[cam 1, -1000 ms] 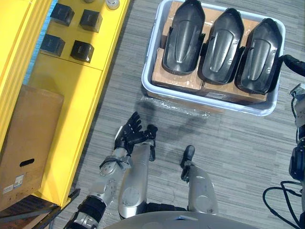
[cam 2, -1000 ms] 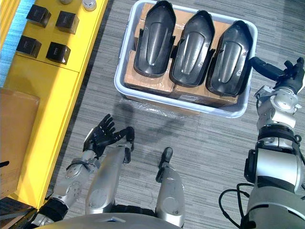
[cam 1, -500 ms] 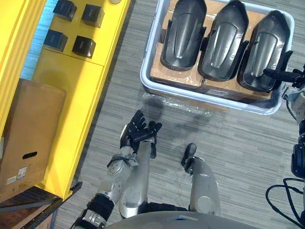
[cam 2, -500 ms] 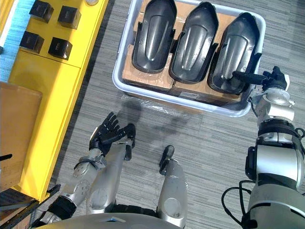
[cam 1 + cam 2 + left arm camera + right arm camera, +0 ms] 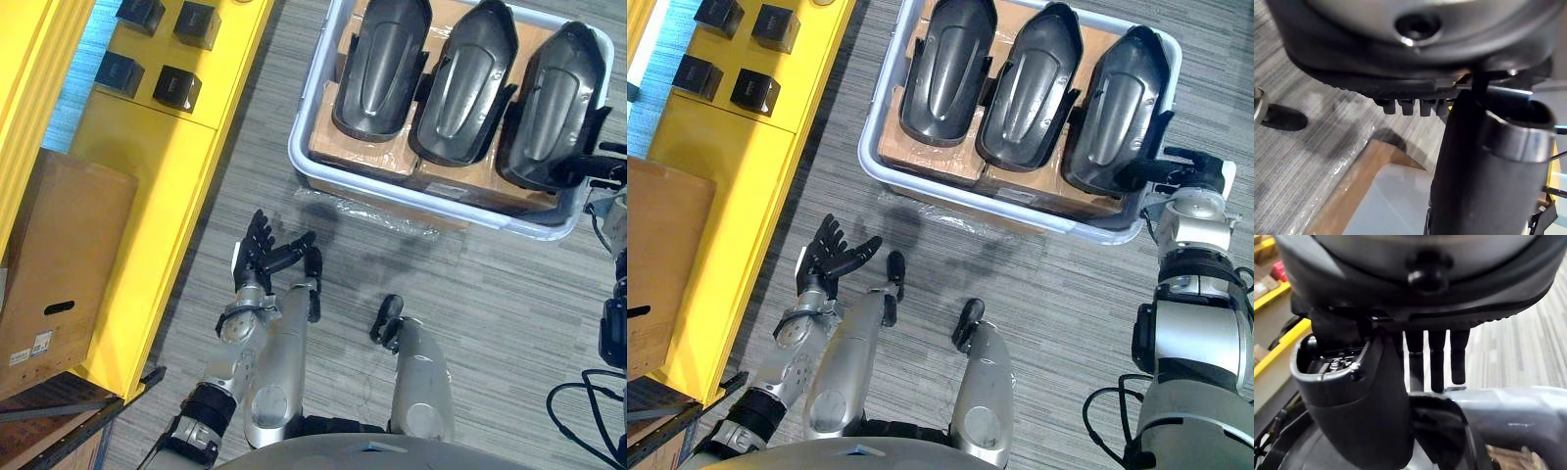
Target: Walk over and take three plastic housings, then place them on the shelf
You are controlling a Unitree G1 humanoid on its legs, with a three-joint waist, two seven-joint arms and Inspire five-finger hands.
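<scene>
The right hand is closing its bending fingers on the nearest plastic housing's edge; two more lie beyond in the bin. A shallow edge grip could let the shell slip or snag the rim. The left hand is spread, empty, well apart.

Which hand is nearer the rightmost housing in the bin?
Right. The right hand is at the rightmost housing, over the bin rim; the left hand is open above the floor, short of it.
</scene>
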